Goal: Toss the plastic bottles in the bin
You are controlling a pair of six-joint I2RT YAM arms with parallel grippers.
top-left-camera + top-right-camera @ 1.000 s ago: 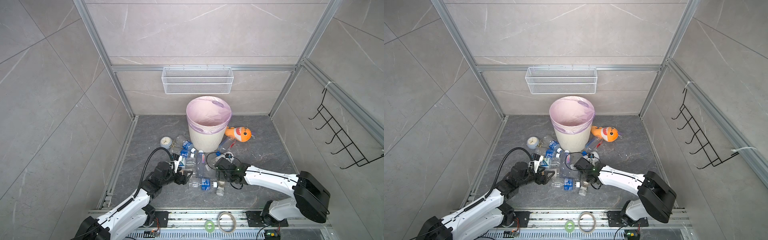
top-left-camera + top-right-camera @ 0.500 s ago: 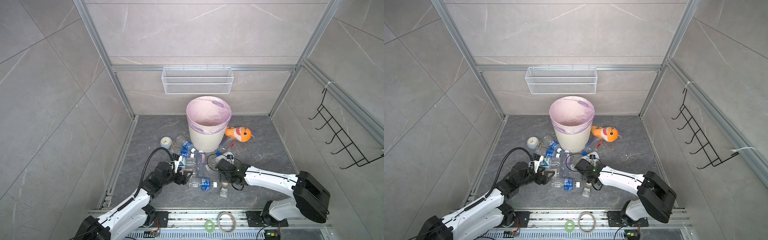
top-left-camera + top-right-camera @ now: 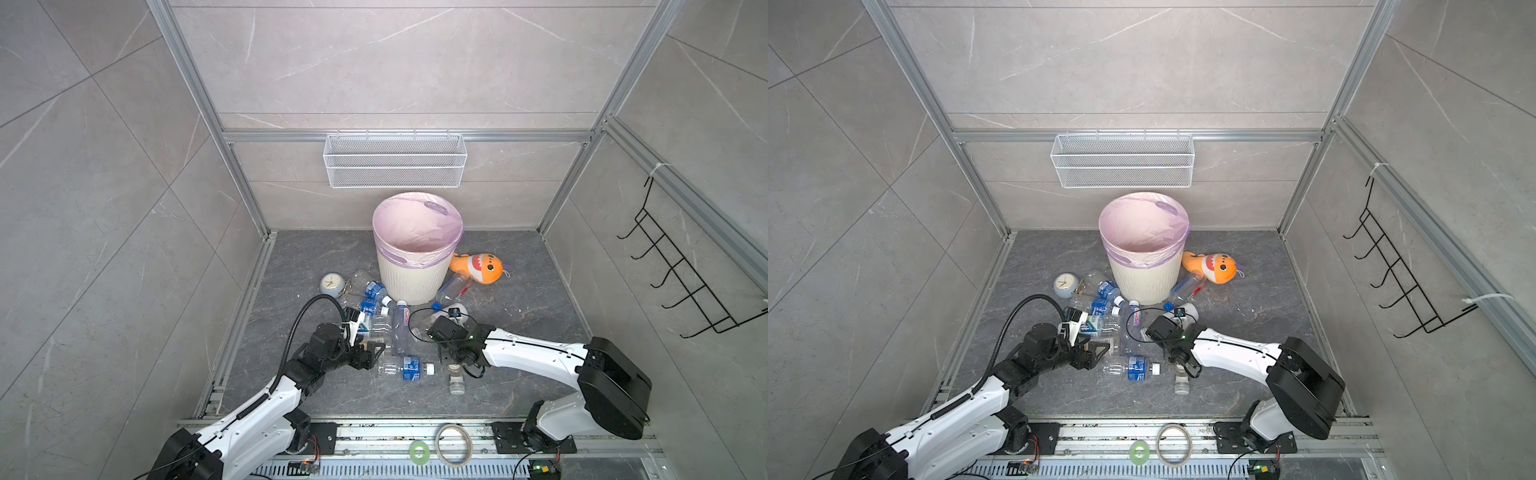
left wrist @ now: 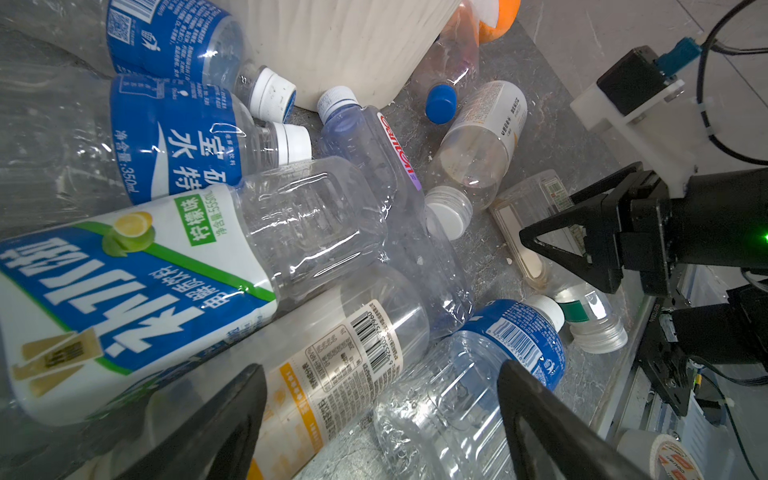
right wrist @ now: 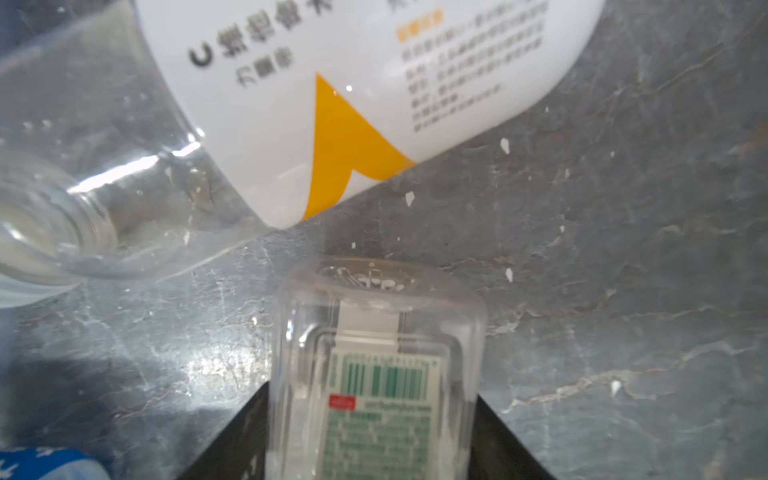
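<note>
Bottles (image 3: 388, 328) lie scattered on the grey floor near the front of the bin (image 3: 417, 246), which stands upright at the far middle. Most lie on their sides, caps pointing right or toward the bin. One small square bottle (image 5: 376, 370) lies with its long axis running near to far, cap toward the near edge. The right gripper (image 5: 365, 436) has its jaws set on either side of this bottle, touching its walls — only the right wrist view shows this contact. The left gripper (image 4: 382, 424) stands wide open with nothing held, above a blue-label bottle (image 4: 478, 374). Both top views show the bin's pink liner, hidden from the wrist views.
</note>
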